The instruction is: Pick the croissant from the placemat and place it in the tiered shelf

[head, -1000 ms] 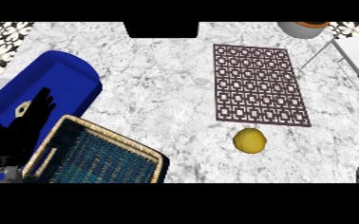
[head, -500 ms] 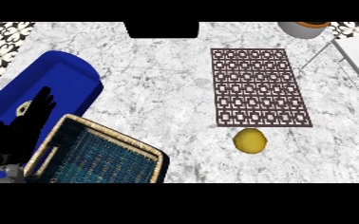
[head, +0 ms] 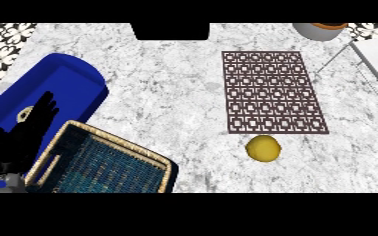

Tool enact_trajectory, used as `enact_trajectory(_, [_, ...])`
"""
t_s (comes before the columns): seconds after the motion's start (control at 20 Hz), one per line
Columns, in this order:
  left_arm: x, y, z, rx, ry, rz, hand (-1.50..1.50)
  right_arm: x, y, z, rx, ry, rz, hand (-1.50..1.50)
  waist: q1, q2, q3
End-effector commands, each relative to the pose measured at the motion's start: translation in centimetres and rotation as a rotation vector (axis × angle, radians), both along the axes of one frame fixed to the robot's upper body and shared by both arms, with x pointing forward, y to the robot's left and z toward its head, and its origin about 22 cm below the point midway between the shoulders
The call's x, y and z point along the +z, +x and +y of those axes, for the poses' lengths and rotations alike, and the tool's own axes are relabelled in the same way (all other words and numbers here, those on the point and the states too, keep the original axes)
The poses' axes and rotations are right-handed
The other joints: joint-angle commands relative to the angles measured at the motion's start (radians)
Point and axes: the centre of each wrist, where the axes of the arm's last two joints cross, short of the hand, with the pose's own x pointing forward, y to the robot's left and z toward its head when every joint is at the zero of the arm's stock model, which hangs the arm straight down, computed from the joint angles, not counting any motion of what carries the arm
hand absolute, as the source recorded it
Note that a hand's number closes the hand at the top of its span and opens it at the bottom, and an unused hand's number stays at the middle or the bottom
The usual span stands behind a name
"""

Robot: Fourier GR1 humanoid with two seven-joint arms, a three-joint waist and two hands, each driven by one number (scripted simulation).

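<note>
The brown patterned placemat lies right of centre with nothing on it. A deep blue rounded container lies at the left. My left hand shows black over its near end, fingers straight and pointing up, open. A small pale bit sits on the blue surface beside the fingers; I cannot tell what it is. No croissant shows plainly anywhere. My right hand is out of view.
A wicker basket with a dark blue lining stands at the lower left, right of my hand. A yellow round fruit lies just below the placemat. A grey pot and a white object sit top right; a black block sits top centre.
</note>
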Motion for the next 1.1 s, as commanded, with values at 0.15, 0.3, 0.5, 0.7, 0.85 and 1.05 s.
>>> enact_trajectory(0.15, [-1.5,0.7,-1.6,-0.015,-0.009,0.027,0.00,-1.7,0.6,-1.9,0.031,-0.013,-0.048,-1.50,0.000,0.006,-0.007])
enact_trajectory(0.3, [-0.7,0.4,-1.3,0.005,-0.018,0.009,0.00,-1.6,-0.4,-1.7,0.047,-0.010,-0.165,-1.50,-0.001,0.005,-0.007])
enact_trajectory(0.5, [-2.0,-0.5,-1.0,-0.002,-0.032,0.008,0.00,-0.1,-2.4,-1.7,0.051,0.032,-0.324,-1.50,-0.006,0.003,-0.007])
enact_trajectory(0.7, [-1.1,0.0,-0.7,0.017,-0.022,0.014,0.00,1.2,-3.6,-1.0,0.091,0.067,-0.449,-1.50,-0.009,0.002,-0.007])
enact_trajectory(0.85, [-0.4,-1.0,0.2,0.016,-0.027,0.032,0.00,3.4,-6.4,0.0,0.108,0.054,-0.537,-1.50,-0.010,-0.002,-0.007])
enact_trajectory(1.05, [-1.0,0.4,0.0,0.022,-0.023,0.018,0.00,4.4,-9.3,2.4,0.136,-0.009,-0.637,-1.50,-0.021,0.000,-0.008])
